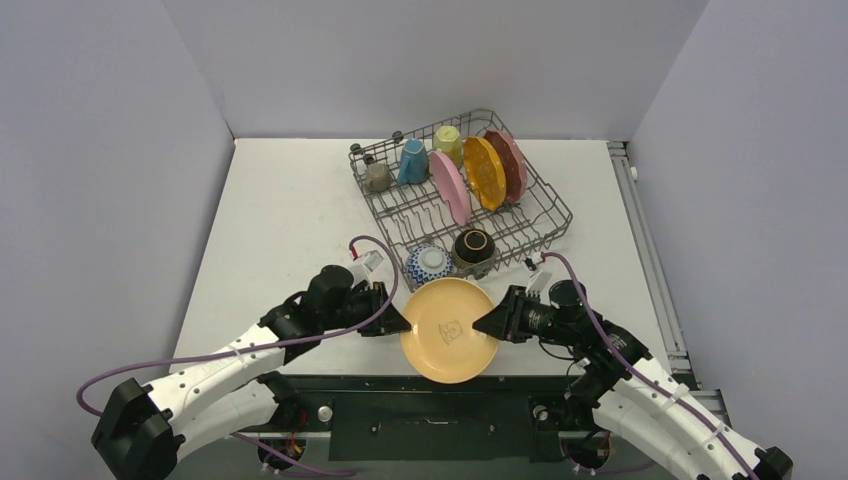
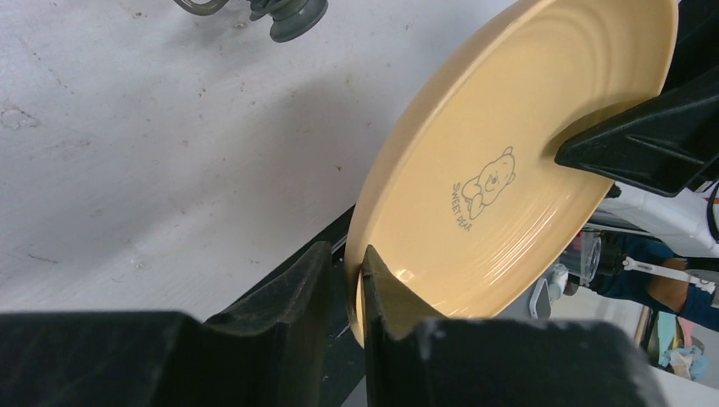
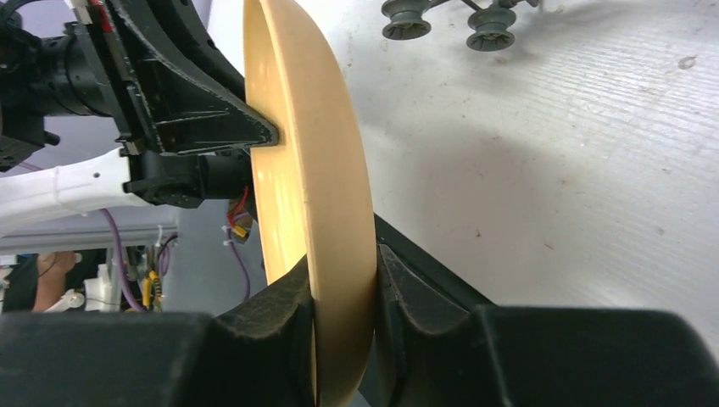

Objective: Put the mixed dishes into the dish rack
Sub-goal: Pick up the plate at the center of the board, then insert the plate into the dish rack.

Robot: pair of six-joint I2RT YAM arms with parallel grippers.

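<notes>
Two-gripper hold: I see the tan plate (image 1: 450, 330) carried off the table at lower centre of the top view, one gripper at each side of it.
Plate face: faintly ringed, with a small bear drawing (image 2: 485, 180) and lettering near its middle; on the left wrist view the plate stands tilted on edge.
Right gripper (image 1: 481, 324): at the plate's right rim; on my right wrist view both fingers (image 3: 280, 309) press the rim from either side, closed on the plate.
Left gripper (image 1: 402, 328): at the left rim, fingers astride it; one finger (image 2: 381, 292) lies on the face, a thin dark slit shows at the other, so I cannot tell whether it clamps.
Dish rack (image 1: 400, 212): upper centre of the top view, just beyond the plate, set askew on the table.
Rack, far rows: grey-olive mug (image 1: 378, 177), blue mug (image 1: 412, 162), yellow mug (image 1: 448, 143).
Rack, middle rows: pink plate (image 1: 450, 187), orange plate (image 1: 484, 172) and dark red plate (image 1: 510, 165), all on edge between tines.
Rack, near corner: blue-white bowl (image 1: 430, 263) beside dark brown bowl (image 1: 473, 246), both upside down.
Rack wheels (image 3: 441, 25): at the top edge of the right wrist view.
Table (image 1: 280, 220): white, scuffed.
</notes>
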